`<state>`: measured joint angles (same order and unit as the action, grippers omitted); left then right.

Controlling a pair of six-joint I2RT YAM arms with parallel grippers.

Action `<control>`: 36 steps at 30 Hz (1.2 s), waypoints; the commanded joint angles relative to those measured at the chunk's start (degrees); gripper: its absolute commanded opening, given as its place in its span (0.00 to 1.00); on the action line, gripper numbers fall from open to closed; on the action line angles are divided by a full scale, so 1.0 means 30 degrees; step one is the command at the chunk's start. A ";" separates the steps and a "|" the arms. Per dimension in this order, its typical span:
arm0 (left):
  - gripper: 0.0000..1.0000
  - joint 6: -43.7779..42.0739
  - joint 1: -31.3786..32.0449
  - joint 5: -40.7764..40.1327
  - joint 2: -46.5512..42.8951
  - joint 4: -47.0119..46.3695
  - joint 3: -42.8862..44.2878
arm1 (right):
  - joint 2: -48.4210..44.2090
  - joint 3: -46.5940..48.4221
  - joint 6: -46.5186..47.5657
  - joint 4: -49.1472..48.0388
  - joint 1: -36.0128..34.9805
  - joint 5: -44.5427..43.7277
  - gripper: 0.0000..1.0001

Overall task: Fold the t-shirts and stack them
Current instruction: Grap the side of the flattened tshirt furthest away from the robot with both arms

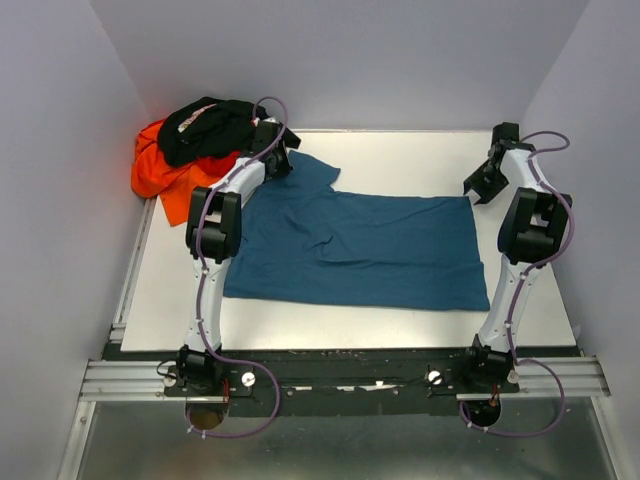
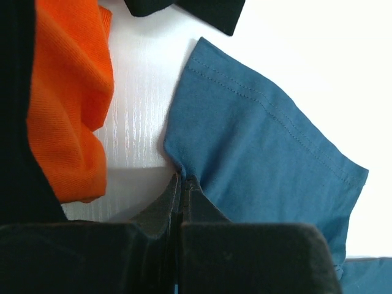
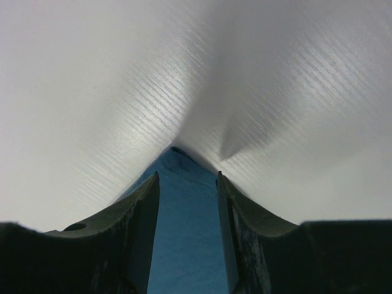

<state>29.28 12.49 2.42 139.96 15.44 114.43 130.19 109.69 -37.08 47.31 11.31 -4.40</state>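
A teal-blue t-shirt (image 1: 360, 250) lies spread flat across the white table (image 1: 400, 155). My left gripper (image 1: 278, 150) is at its far-left sleeve. In the left wrist view the gripper (image 2: 182, 179) is shut on the cloth edge where the sleeve (image 2: 263, 141) meets the body. My right gripper (image 1: 480, 188) is at the shirt's far-right corner. In the right wrist view it (image 3: 187, 177) is open, with that corner (image 3: 184, 233) lying between the fingers. An orange t-shirt (image 1: 160, 175) and a black one (image 1: 210, 128) lie crumpled at the back left. No magenta shirt is in view.
Grey walls close in the table at the left, back and right. The orange cloth (image 2: 67, 104) and black cloth (image 2: 202, 9) lie close beside the left gripper. A metal rail (image 1: 340, 378) with the arm bases runs along the near edge.
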 commanded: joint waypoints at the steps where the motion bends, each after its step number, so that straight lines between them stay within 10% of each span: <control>1: 0.00 -0.0705 0.0026 0.0688 -0.1156 -0.0372 -0.0117 | 0.0314 0.0087 0.0027 0.0987 -0.0078 -0.0084 0.50; 14: 0.00 -0.1262 -0.0004 0.0835 -0.1946 -0.0636 -0.0849 | 0.2216 0.3423 -0.1029 0.3709 -0.1601 -0.4302 0.56; 36: 0.00 -0.1293 -0.0326 0.2535 -0.2533 -0.1573 -0.1962 | 0.3802 0.6243 0.0817 0.4476 -0.1427 -0.3132 0.56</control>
<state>25.71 12.08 7.73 134.89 12.05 108.84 141.84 130.13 -35.86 59.81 6.83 -14.52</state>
